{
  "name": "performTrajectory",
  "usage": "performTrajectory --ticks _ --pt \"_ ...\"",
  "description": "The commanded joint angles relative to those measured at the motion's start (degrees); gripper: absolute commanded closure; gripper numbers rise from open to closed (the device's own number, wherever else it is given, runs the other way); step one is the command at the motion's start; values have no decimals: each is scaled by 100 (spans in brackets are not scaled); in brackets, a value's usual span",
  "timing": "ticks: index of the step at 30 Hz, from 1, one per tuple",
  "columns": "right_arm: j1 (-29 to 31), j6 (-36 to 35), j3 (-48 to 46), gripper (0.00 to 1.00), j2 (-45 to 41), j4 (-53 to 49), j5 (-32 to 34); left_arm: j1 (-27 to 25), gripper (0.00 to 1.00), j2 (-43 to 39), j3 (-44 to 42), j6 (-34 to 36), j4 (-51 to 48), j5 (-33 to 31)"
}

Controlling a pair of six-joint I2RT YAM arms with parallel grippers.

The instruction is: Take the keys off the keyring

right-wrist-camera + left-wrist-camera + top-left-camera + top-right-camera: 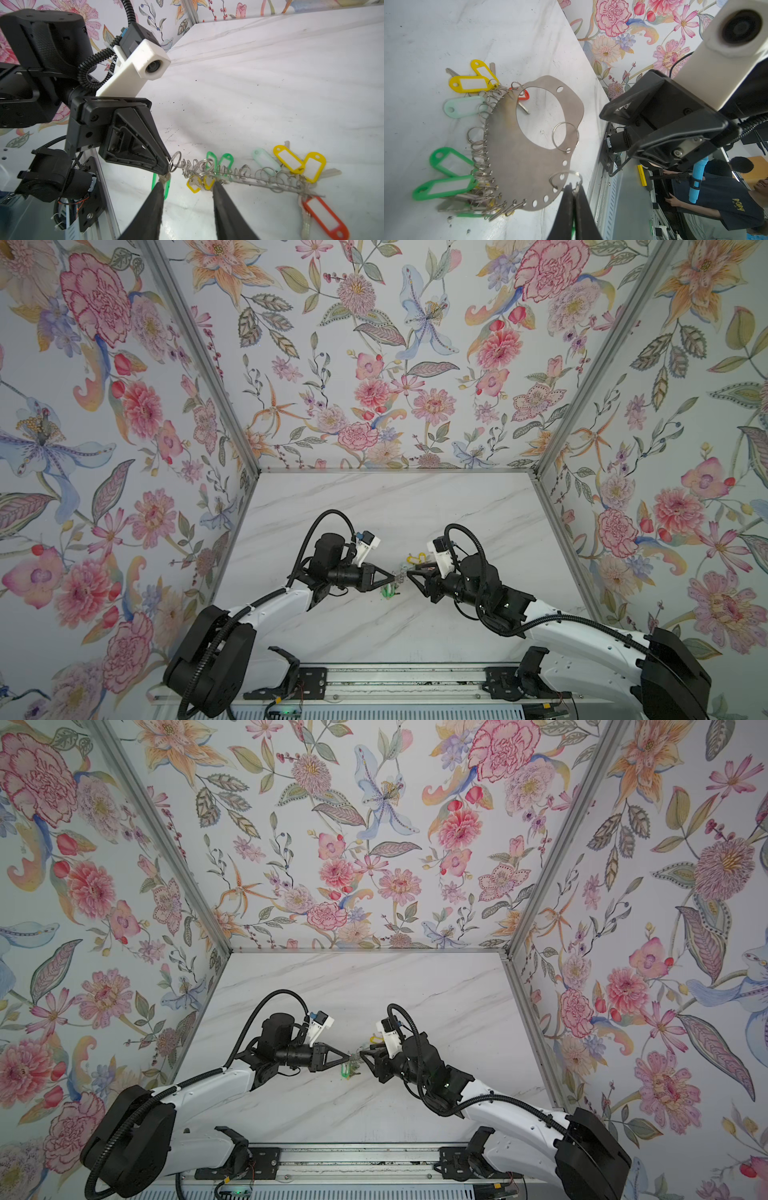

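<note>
**Left gripper is pinching one ring, right gripper is standing open beside it**

The left gripper (pixel 574 188) is pressing its jaws together on a small wire ring (pixel 172 160) at the rim of the keyring (pixel 512 166). In this way it is holding that side of the grey hoop off the table (pixel 374 506), and in the right wrist view the hoop is showing edge-on and tilted. The right gripper (pixel 190 184) is standing just beside the held ring with its jaws spread, gripping nothing.

I judge that the step in hand is taking one key off the hoop. To do it well, the left gripper should be holding firm without twisting. The right one should be closing on a single tag or key near the held ring, not on the whole bundle. It should then be pulling gently along the turn of the wire, so the hoop is not dragged.

Counting in the right wrist view, I am finding:
- one keyring
- four yellow tags (pixel 287 158)
- three green tags (pixel 226 162)
- one pale mint tag (pixel 266 163)
- one red-orange tag (pixel 326 216)

The keys (pixel 305 223) are lying mostly under tags and rings, so I cannot count them.
</note>
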Motion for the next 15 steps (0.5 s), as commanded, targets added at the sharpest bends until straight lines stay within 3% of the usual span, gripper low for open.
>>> performTrajectory --ticks 1,11,15 --pt "-33 1324 -151 58 18 -47 -288 44 100 45 -108 -187 404 56" --pt "17 1992 -396 54 607 844 233 41 100 -53 -346 -734 1091 65" --pt "21 2008 -480 52 1054 1934 76 46 100 -98 -491 -892 1300 99"
